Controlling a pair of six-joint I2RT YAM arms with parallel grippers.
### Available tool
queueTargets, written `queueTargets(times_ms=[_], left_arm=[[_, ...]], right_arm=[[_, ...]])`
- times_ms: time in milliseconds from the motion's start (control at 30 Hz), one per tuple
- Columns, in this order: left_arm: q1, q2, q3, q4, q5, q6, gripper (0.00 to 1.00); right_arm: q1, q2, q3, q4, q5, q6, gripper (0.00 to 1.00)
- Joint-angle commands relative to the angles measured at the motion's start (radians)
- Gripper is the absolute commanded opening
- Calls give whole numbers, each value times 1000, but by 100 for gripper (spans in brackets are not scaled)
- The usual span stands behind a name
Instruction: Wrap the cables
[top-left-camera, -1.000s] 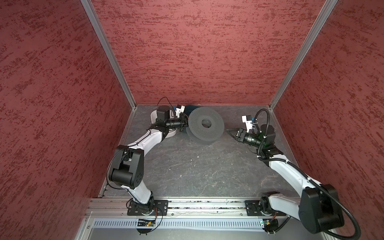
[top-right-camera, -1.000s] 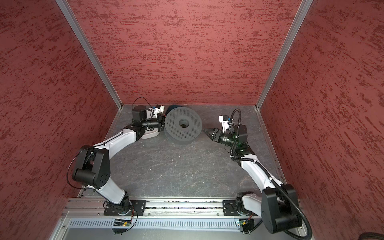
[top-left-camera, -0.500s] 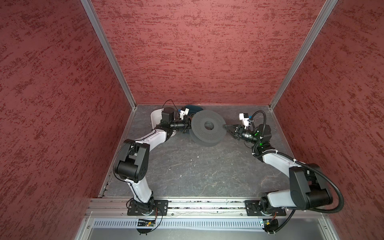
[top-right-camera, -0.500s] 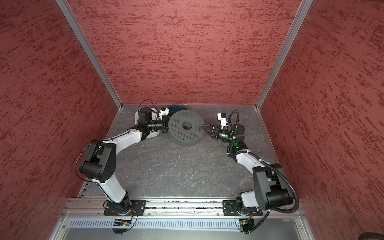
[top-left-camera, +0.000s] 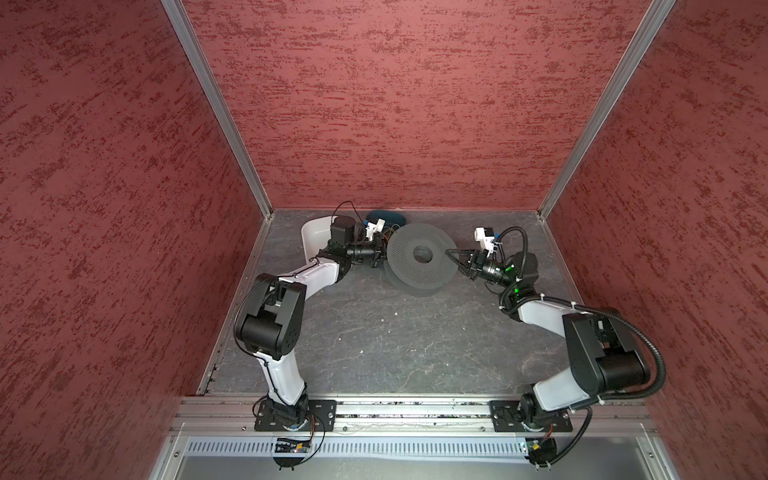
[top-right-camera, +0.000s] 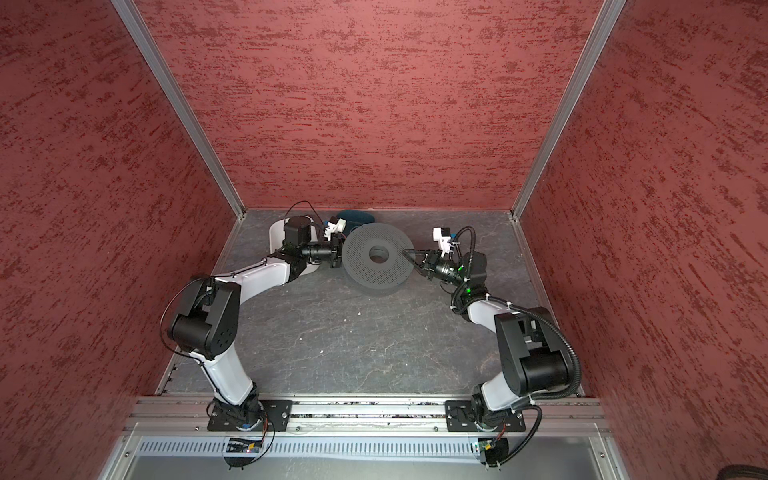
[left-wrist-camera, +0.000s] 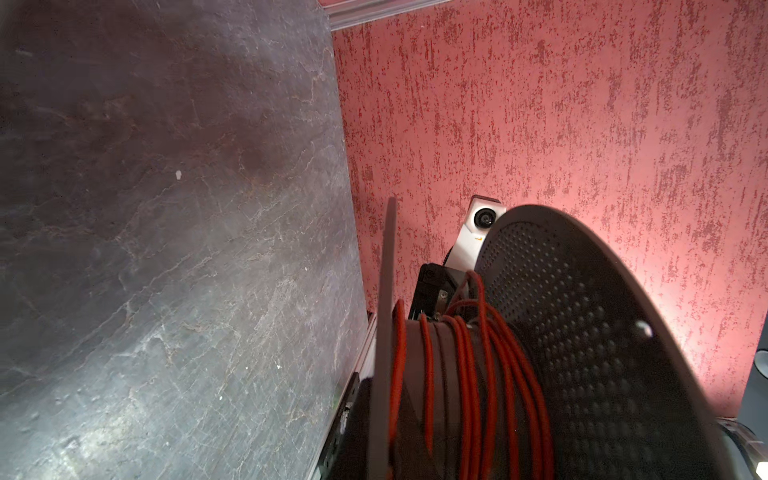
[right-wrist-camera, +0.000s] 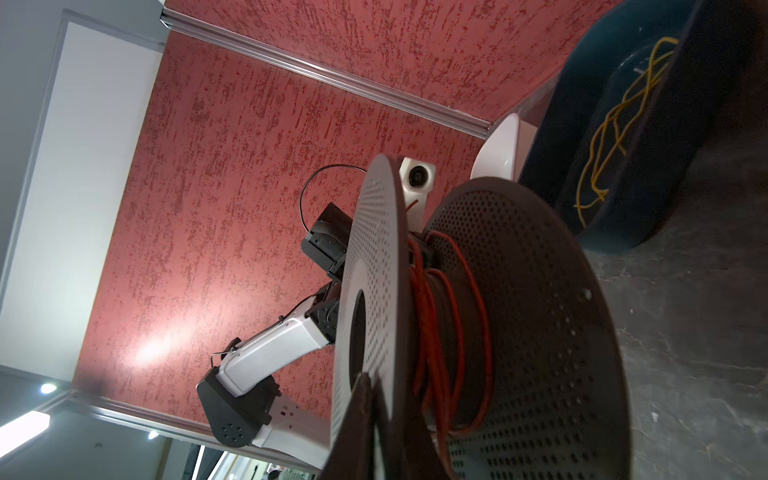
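Since a second ago the right gripper (top-left-camera: 451, 253) has come from free space to the grey perforated spool (top-left-camera: 409, 270), and its jaws now pinch the rim of the flange that faces up. Under everything is a dark grey, stone-like tabletop (top-left-camera: 395, 345) with pale veins, closed in by three red textured walls (top-left-camera: 395, 104). Thin red cables (right-wrist-camera: 428, 345) are wound loosely on the core of the spool, between its two flanges. At the opposite rim the left gripper (top-left-camera: 379, 258) has its jaws closed; what they hold is hidden.
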Motion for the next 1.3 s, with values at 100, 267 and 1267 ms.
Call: queueTargets(times_ms=[100, 267, 1267], left_arm=[[-12, 9, 37, 77, 56, -46, 0], [9, 0, 31, 108, 78, -83, 0], [-12, 26, 69, 59, 90, -56, 0]], right_arm=[[1, 11, 2, 89, -18, 0, 21], [0, -37, 10, -90, -13, -115, 47], [0, 14, 36, -3, -46, -31, 57]])
